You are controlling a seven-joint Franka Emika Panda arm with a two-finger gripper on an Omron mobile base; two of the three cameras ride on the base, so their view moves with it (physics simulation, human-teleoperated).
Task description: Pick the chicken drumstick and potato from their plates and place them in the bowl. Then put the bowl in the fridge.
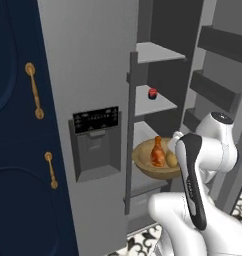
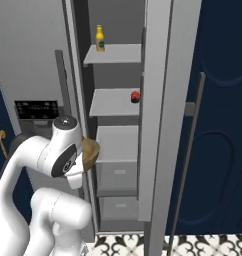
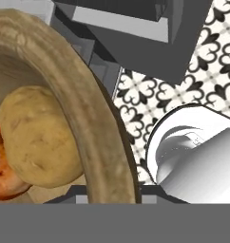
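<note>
Fingertips show at the bottom of the hand view, one on each side of the rim of the wooden bowl [image 3: 95, 128], and the jaws are drawn close together and clamped on that rim, for the bowl hangs in the air in front of the open fridge [image 1: 158, 80] with nothing beneath it. Inside the bowl [image 1: 154, 162] the chicken drumstick [image 1: 157, 151] stands with its narrow bone end up, and the potato [image 1: 171, 159] lies just beside it, touching it — in the hand view the potato [image 3: 38, 135] is large and clear, while the drumstick [image 3: 5, 178] is cut off by the left edge. From the right base view the arm's white wrist covers most of the bowl [image 2: 90, 149], so its contents cannot be made out there. On the fridge shelves sit a small red item [image 1: 152, 93] and, higher up, a yellow bottle [image 2: 100, 39]. Patterned floor tiles [image 3: 183, 80] show below the bowl.
</note>
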